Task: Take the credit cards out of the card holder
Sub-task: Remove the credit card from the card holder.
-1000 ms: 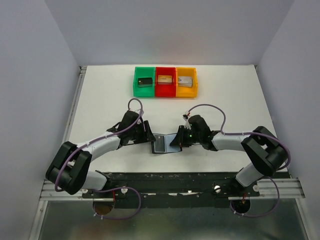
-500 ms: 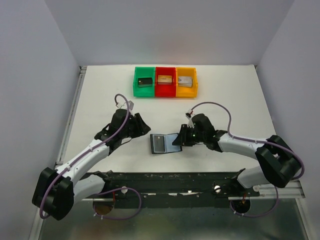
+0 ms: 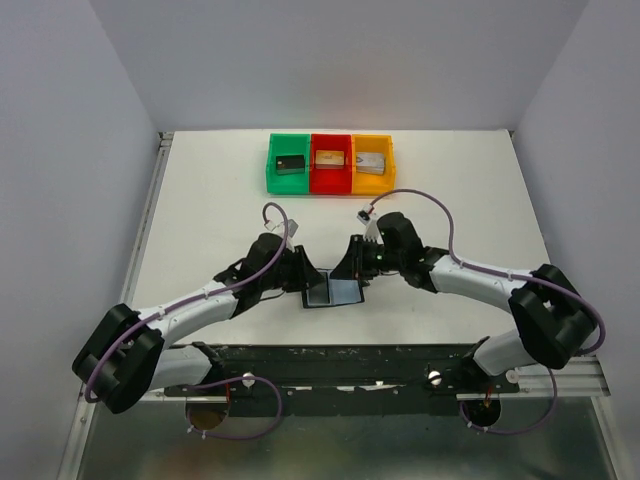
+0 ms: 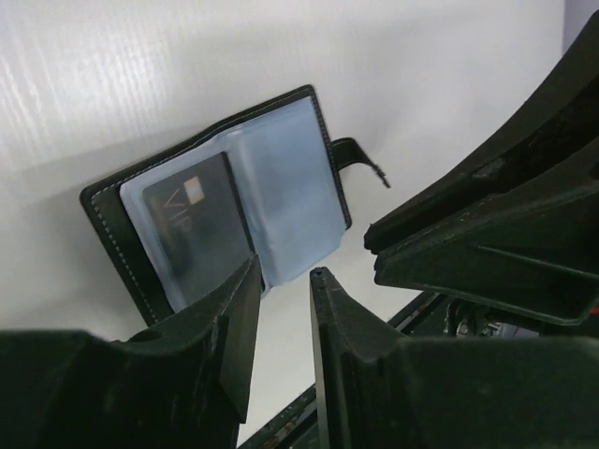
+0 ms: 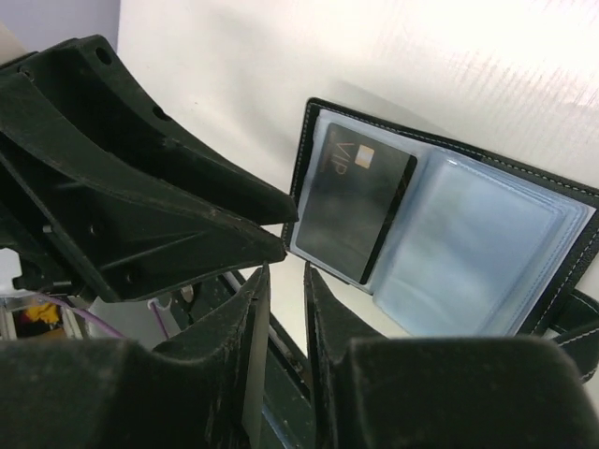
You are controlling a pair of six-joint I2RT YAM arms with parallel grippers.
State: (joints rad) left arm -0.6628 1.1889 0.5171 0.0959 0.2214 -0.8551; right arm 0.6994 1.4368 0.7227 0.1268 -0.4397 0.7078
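Visitor: Card holder (image 4: pixel 290 182) first: where is it, and why lying like that?

Robot: Spread open, face up, on the white table (image 3: pixel 200 210), between my two grippers and near my bases. Open is how I need it, I think. The clear sleeves (image 5: pixel 468 243) face me, and the black card (image 4: pixel 198 234) marked VIP shows in one of them, not yet out. That is the only card I can see. The closing strap (image 4: pixel 363 161) sticks out from one edge.

Visitor: And your fingers?

Robot: My left gripper (image 4: pixel 284 273) hangs a little way above the holder, over that card. Its jaws make a narrow slot with only bare table showing in it. My right gripper (image 5: pixel 284 271) faces it from the other side, likewise parted a little and holding nothing. Neither fingertip touches the holder. I judge the left is lined up to pinch the card's edge.

Visitor: Anything else around?

Robot: A green bin (image 3: pixel 288 185), a red bin (image 3: pixel 331 186) and a yellow bin (image 3: pixel 374 186) stand in a row at the far side, well apart from the holder. Plain pale walls (image 3: pixel 330 60) close the table in on three sides.
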